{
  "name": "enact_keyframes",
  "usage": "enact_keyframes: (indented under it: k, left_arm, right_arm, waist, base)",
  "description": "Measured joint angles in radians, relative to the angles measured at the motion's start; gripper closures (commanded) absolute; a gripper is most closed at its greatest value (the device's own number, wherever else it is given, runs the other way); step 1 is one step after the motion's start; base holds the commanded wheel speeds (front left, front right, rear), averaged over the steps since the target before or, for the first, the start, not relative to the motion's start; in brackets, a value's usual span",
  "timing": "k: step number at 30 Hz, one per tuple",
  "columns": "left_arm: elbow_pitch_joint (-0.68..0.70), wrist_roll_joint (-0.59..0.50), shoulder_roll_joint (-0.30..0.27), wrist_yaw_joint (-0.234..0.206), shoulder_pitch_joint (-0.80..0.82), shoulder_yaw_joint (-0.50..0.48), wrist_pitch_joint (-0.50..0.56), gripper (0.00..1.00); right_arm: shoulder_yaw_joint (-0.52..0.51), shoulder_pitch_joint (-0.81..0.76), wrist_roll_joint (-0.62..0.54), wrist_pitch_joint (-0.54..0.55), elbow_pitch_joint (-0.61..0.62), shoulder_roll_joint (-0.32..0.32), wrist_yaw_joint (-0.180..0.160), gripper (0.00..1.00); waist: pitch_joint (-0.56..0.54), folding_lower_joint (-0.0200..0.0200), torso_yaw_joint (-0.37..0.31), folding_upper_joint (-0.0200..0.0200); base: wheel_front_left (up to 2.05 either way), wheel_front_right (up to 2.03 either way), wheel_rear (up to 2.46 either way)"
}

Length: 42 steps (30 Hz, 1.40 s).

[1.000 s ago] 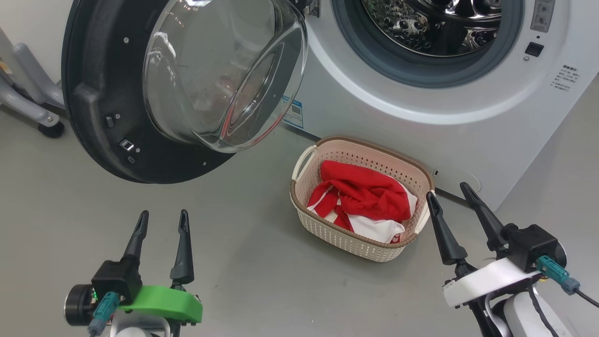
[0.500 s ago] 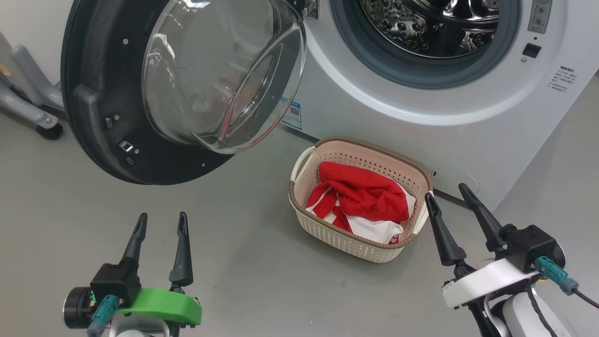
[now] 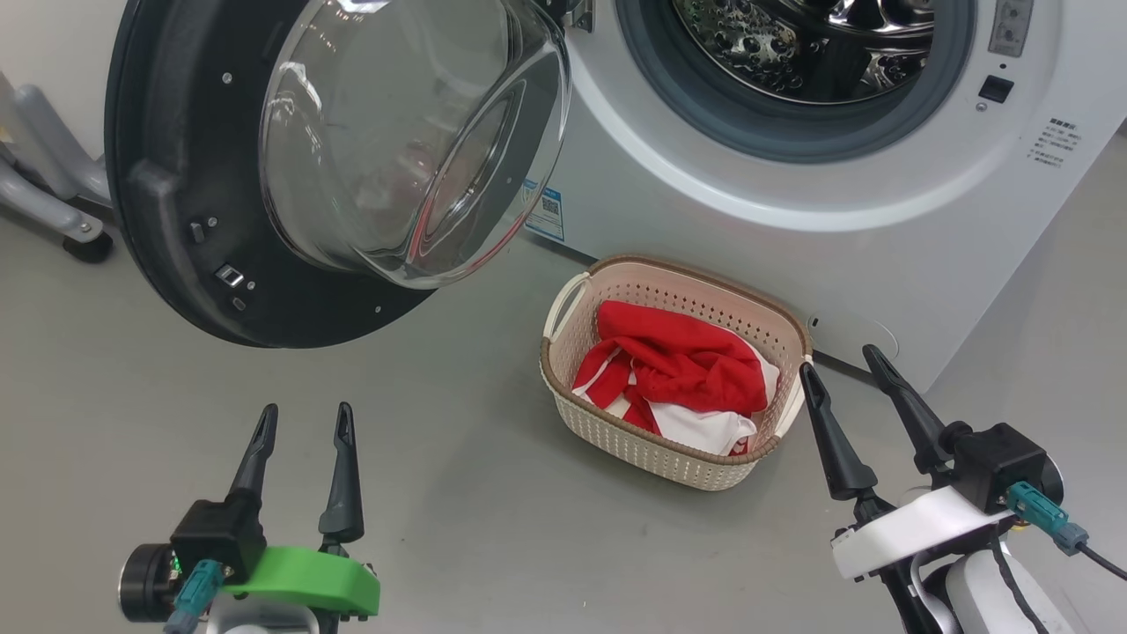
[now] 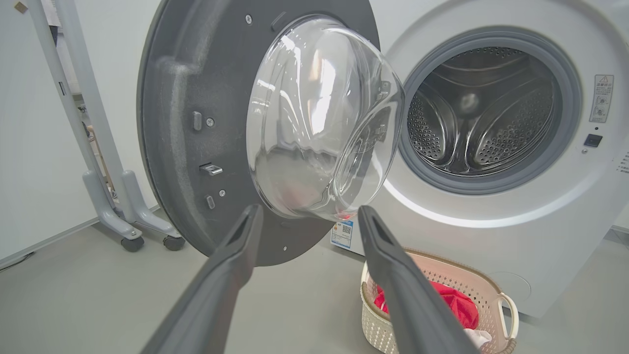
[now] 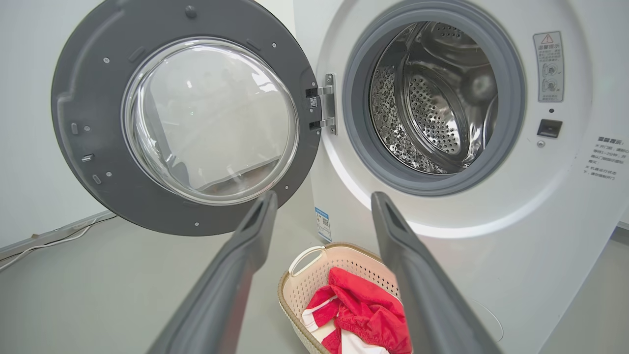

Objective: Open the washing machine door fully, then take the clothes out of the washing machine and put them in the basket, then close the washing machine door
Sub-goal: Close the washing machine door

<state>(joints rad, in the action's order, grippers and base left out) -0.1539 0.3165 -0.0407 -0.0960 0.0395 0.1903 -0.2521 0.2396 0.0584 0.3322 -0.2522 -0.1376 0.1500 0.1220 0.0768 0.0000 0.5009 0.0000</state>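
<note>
The washing machine (image 3: 880,255) (image 4: 516,246) (image 5: 540,236) stands with its round door (image 3: 176,176) (image 4: 196,123) (image 5: 98,162) swung wide open to the left. The steel drum (image 3: 810,44) (image 4: 481,113) (image 5: 432,98) looks empty. Red and white clothes (image 3: 678,374) (image 5: 363,314) (image 4: 454,305) lie in the cream basket (image 3: 651,445) (image 4: 373,324) (image 5: 304,285) on the floor in front of the machine. My left gripper (image 3: 304,418) (image 4: 307,214) hangs open and empty below the door. My right gripper (image 3: 841,365) (image 5: 324,199) is open and empty just right of the basket.
A grey wheeled stand (image 3: 53,202) (image 4: 113,206) is left of the door, by the white wall. Bare grey floor (image 3: 458,528) lies between my grippers and the basket. A cable (image 5: 49,241) runs along the wall's foot.
The picture has shifted slightly left and up, so the camera moved. Both grippers stay open; the door, basket and clothes keep their places.
</note>
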Motion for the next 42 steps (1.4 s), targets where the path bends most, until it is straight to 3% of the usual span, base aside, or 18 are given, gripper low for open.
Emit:
enact_keyframes:
  k: [16,17,18,27,36,42]
  left_arm:
    - [0.002,0.0,0.0,0.0,0.0,0.0,0.0,0.0]
    - [0.0,-0.001,0.0,0.0,0.0,0.002,0.0,0.84]
    - [-0.004,-0.008,0.0,0.0,0.0,0.005,0.0,1.0]
    - [-0.004,-0.027,0.0,0.0,-0.001,0.0,0.0,1.0]
    - [0.076,-0.035,-0.007,-0.004,-0.001,-0.071,0.0,1.0]
    - [0.162,-0.064,-0.048,-0.005,0.024,-0.117,0.0,1.0]
  right_arm:
    - [-0.001,0.0,0.0,0.0,0.0,0.0,0.0,0.0]
    - [-0.001,0.0,0.0,0.0,0.0,0.0,0.0,0.0]
    - [-0.001,0.0,0.001,0.0,0.0,0.0,0.0,0.0]
    - [0.009,0.0,0.001,0.0,0.0,0.001,0.0,0.0]
    - [0.037,0.003,0.001,0.0,0.008,0.012,0.0,0.0]
    - [0.034,0.02,0.001,0.0,0.025,0.03,0.0,0.0]
  waist:
    - [0.007,0.0,-0.008,0.0]
    - [0.007,0.0,-0.008,0.0]
    - [0.007,0.0,-0.009,0.0]
    - [0.012,0.0,-0.013,0.0]
    - [0.053,0.0,-0.042,0.0]
    - [0.098,0.0,-0.068,0.0]
  base:
    - [0.0,0.0,0.0]
    - [0.0,0.0,0.0]
    - [0.0,0.0,0.0]
    - [0.0,0.0,0.0]
    - [0.0,0.0,0.0]
    - [0.0,0.0,0.0]
